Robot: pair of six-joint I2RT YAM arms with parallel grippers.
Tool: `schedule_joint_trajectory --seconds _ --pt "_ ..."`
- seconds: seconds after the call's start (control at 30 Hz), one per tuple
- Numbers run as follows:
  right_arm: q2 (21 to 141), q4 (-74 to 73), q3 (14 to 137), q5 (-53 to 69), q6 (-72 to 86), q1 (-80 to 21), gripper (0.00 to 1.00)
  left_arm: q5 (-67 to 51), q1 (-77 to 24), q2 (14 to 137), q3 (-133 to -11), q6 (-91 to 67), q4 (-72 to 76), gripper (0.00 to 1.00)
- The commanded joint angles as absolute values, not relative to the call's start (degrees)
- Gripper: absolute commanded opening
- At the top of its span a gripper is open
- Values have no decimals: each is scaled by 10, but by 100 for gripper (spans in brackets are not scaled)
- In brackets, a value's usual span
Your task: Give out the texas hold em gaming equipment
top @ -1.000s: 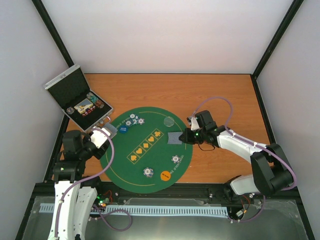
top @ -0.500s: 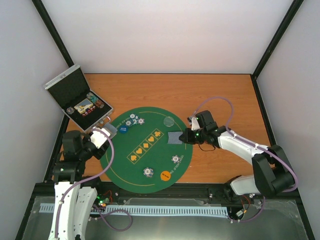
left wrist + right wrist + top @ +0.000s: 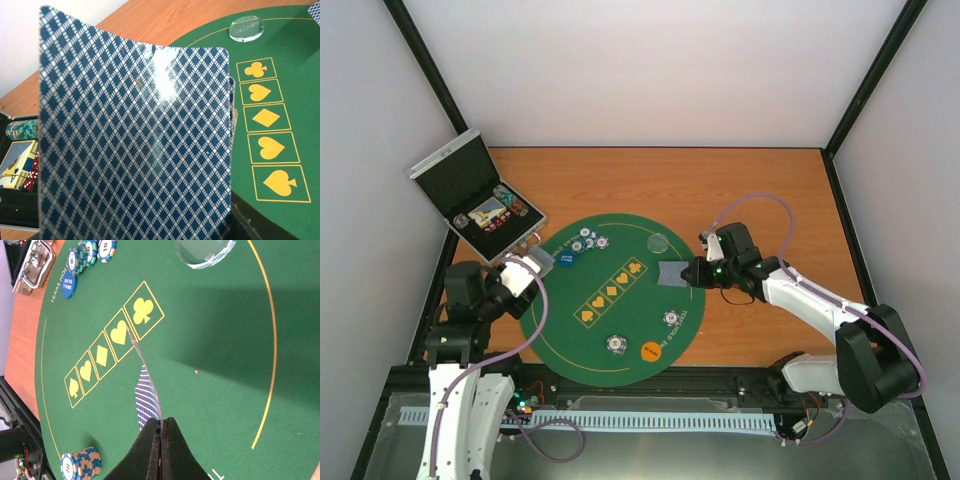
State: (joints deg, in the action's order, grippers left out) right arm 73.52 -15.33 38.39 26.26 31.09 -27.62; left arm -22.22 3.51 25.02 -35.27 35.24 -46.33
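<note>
My right gripper (image 3: 693,272) is shut on one blue-backed playing card (image 3: 670,273) and holds it over the right side of the mat. In the right wrist view the card (image 3: 146,392) is edge-on, pinched at the fingertips (image 3: 161,424). My left gripper (image 3: 527,270) is at the mat's left edge, part open around playing cards (image 3: 542,262). Their backs (image 3: 135,145) fill the left wrist view and hide the fingers. Several poker chip stacks (image 3: 590,241) and a blue disc (image 3: 566,258) lie far left. A clear disc (image 3: 659,241), two chip stacks (image 3: 671,318) (image 3: 617,344) and an orange disc (image 3: 651,351) also lie on the mat. No black triangle marker shows.
The round green felt mat (image 3: 620,310) with five yellow suit boxes (image 3: 611,290) lies on the orange table. The open silver case (image 3: 480,200) sits at the far left corner, with chips and cards inside (image 3: 22,131). Black frame posts border the table.
My right arm has shifted slightly to the right and the card it holds has moved a little toward the far side. The left arm has not moved.
</note>
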Motion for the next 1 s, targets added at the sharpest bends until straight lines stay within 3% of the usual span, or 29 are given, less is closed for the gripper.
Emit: schedule_joint_trajectory --seconds 0.0,0.6,0.97 --pt "716 -154 384 267 312 -273 3 -222 41 235 -383 336 -459 49" --pt "658 -147 337 272 331 -273 3 -214 46 218 -376 329 -431 49" --pt "669 -163 375 270 318 -273 3 -224 50 226 -376 335 -432 49"
